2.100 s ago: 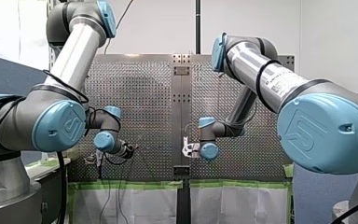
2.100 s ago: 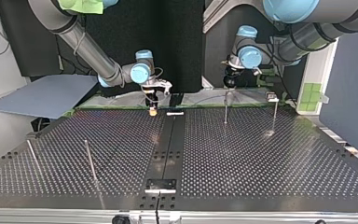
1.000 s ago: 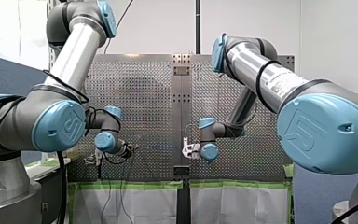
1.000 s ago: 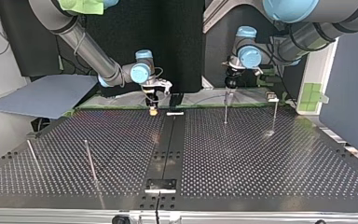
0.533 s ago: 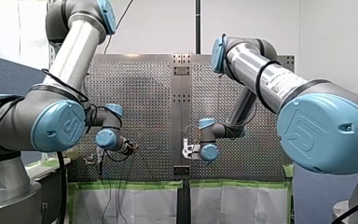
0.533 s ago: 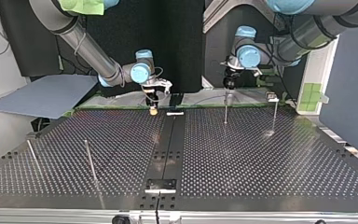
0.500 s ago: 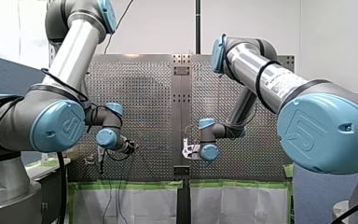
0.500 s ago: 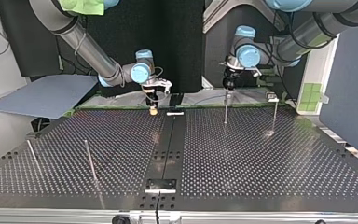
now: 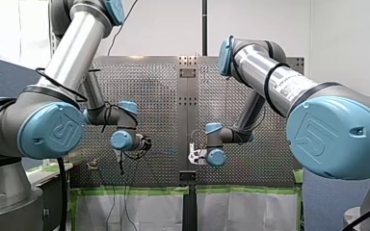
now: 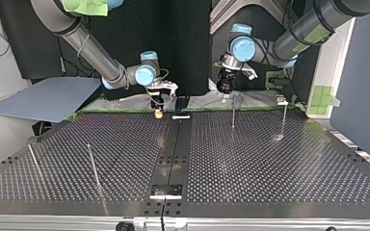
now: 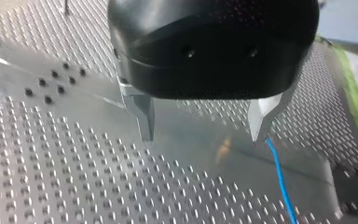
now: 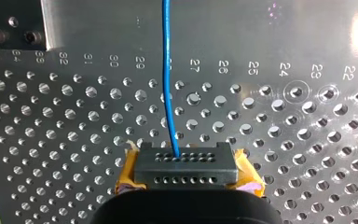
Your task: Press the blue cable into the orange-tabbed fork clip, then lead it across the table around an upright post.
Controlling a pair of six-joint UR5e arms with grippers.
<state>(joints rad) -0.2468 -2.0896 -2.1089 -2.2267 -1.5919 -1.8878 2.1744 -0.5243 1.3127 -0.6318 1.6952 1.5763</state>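
Observation:
In the right wrist view the blue cable (image 12: pixel 168 84) runs straight ahead over the table from my right gripper (image 12: pixel 184 169), whose black tips with yellow pads are shut on it. In the top view this gripper (image 10: pixel 158 107) stands at the table's far edge. My left gripper (image 11: pixel 204 128) is open, its metal fingers (image 11: pixel 142 116) wide apart with nothing between them. The cable (image 11: pixel 278 179) lies beside one finger. In the top view my left gripper (image 10: pixel 225 85) hangs above and just left of an upright post (image 10: pixel 233 114).
A second post (image 10: pixel 284 119) stands further right in the top view. Two leaning posts (image 10: pixel 92 166) (image 10: pixel 33 161) stand at the near left. A small white bar (image 10: pixel 181 117) lies beside my right gripper. A black plate (image 10: pixel 165 190) sits on the centre strip.
My left arm has swung toward the table's middle, leftward in the top view, off the post it hovered over. Its gripper stays open. My right arm has not moved.

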